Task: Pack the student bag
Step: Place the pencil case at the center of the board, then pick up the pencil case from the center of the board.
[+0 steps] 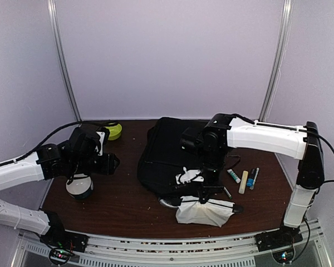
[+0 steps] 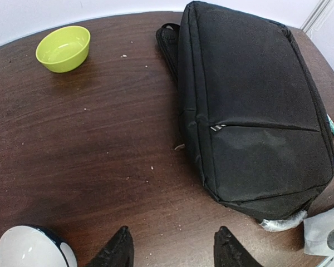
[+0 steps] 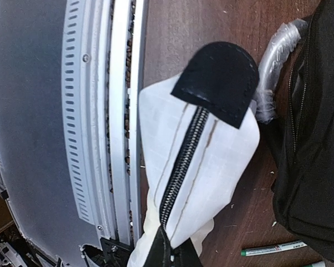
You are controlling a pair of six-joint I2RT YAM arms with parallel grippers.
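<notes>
The student bag (image 1: 167, 150) is a large black backpack lying flat mid-table; in the left wrist view (image 2: 256, 105) its zippers look shut. My right gripper (image 1: 205, 194) is shut on the zipper end of a white zippered pouch (image 1: 205, 212), holding it at the bag's near end by the table's front edge. In the right wrist view the pouch (image 3: 195, 167) hangs from my gripper (image 3: 175, 251), with the bag (image 3: 317, 139) beside it. My left gripper (image 1: 112, 163) is open and empty over bare table left of the bag, also shown in the left wrist view (image 2: 173, 229).
A green bowl (image 1: 112, 130) sits at the back left. A white and black round object (image 1: 79, 186) lies under the left arm. Pens and markers (image 1: 244, 181) lie right of the bag. Clear plastic (image 3: 278, 50) sticks out by the bag. The metal front rail (image 3: 119, 111) runs close to the pouch.
</notes>
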